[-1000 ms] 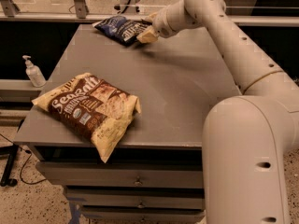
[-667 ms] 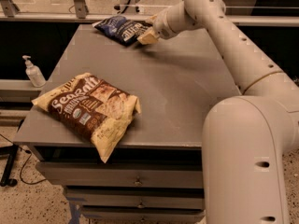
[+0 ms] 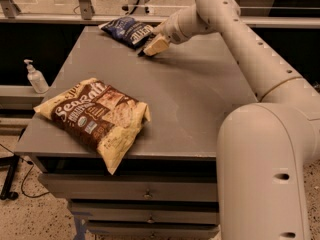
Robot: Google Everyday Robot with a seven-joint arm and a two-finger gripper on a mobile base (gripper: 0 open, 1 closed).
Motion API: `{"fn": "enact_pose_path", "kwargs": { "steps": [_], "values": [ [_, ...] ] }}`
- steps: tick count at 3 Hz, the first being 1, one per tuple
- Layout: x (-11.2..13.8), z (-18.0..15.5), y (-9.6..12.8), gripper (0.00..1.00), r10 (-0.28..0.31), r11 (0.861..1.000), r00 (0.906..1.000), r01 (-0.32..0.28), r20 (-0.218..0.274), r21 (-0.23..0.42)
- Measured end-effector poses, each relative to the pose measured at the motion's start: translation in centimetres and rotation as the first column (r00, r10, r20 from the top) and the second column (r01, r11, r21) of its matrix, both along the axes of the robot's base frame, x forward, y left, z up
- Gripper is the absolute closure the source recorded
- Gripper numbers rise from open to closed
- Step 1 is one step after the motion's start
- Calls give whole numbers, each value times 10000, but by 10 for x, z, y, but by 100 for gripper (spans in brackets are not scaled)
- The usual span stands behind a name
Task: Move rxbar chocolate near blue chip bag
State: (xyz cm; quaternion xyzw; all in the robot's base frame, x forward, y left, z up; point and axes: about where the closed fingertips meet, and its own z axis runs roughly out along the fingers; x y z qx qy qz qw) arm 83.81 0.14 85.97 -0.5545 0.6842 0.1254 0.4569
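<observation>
The blue chip bag (image 3: 127, 30) lies at the far edge of the grey table (image 3: 200, 109), dark navy with white lettering. My gripper (image 3: 151, 47) reaches down just to the right of the bag's near corner, close above the tabletop. It is opening to let go of the rxbar chocolate (image 3: 141, 54), of which only a small dark end shows at the gripper's tip, right by the table surface. The rest of the bar is hidden by the gripper.
A large yellow-and-brown "Sea Salt" bag (image 3: 97, 116) lies at the table's front left, overhanging the front edge. A hand sanitizer bottle (image 3: 35, 77) stands on a lower ledge to the left. My arm (image 3: 250, 59) spans the table's right side. Drawers sit below the tabletop.
My gripper has dipped slightly lower toward the tabletop beside the blue chip bag. Both bags have stayed where they were.
</observation>
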Motion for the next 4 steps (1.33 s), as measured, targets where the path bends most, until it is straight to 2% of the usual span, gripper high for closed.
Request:
{"fn": "enact_pose_path", "kwargs": {
  "steps": [1, 2, 3, 4],
  "values": [
    [-2, 1, -2, 0, -65, 10000, 10000, 65, 3, 26],
    [-6, 21, -12, 0, -317, 9995, 9986, 315, 431, 59],
    [-22, 53, -31, 0, -583, 9974, 9929, 535, 1041, 486],
    [-60, 103, -77, 0, -980, 9817, 9768, 636, 1902, 1795]
  ]
}}
